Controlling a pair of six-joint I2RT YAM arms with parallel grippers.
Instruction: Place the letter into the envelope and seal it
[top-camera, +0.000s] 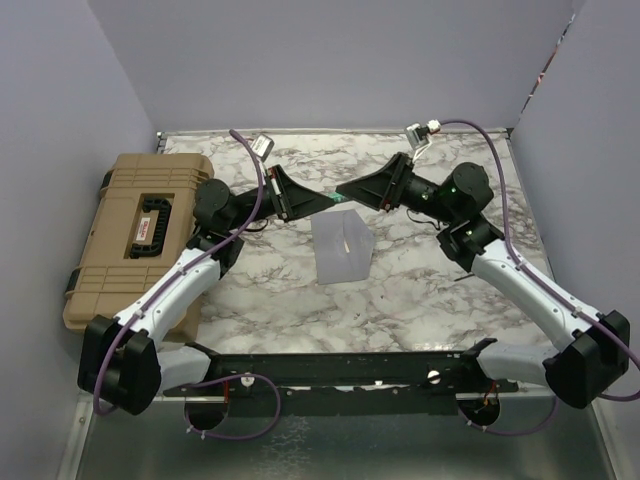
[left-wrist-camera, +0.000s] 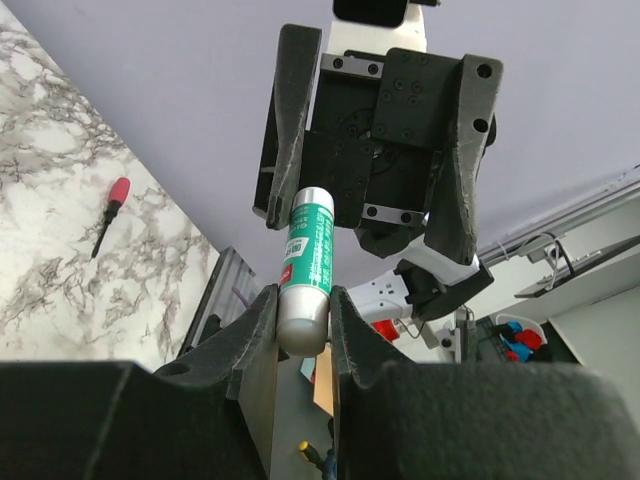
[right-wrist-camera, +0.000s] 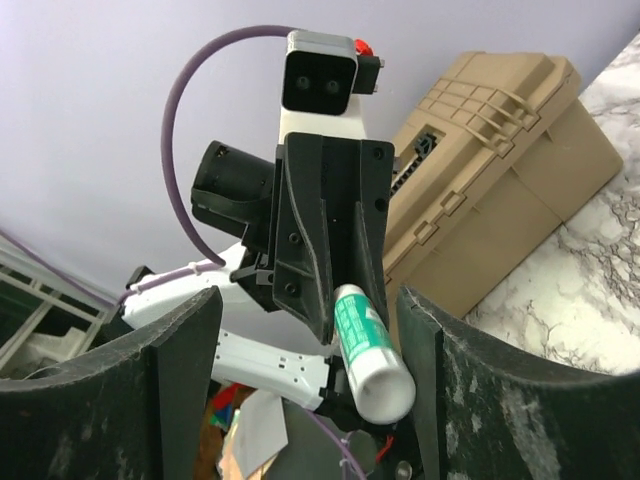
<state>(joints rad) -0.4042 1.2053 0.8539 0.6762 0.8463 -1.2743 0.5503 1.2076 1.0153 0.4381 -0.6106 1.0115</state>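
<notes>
The left gripper (left-wrist-camera: 303, 322) is clamped on a green-labelled glue stick (left-wrist-camera: 306, 262). The right gripper (right-wrist-camera: 310, 345) is spread wide around the stick's other end, gripping nothing. Sealing is judged in hand; next, the right gripper must close on the stick, before any gluing of the envelope (top-camera: 341, 250), which lies flat on the table between the arms, pale grey (no separate letter is seen).

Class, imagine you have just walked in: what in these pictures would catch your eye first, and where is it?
The two arms meet in mid-air above the marble table with a green-and-white tube between them: the left arm's jaws clamp its silver end, while the right arm's jaws stand open either side of it. Below, the grey envelope lies at mid-table, and a big tan hard case sits at the table's left edge.
</notes>
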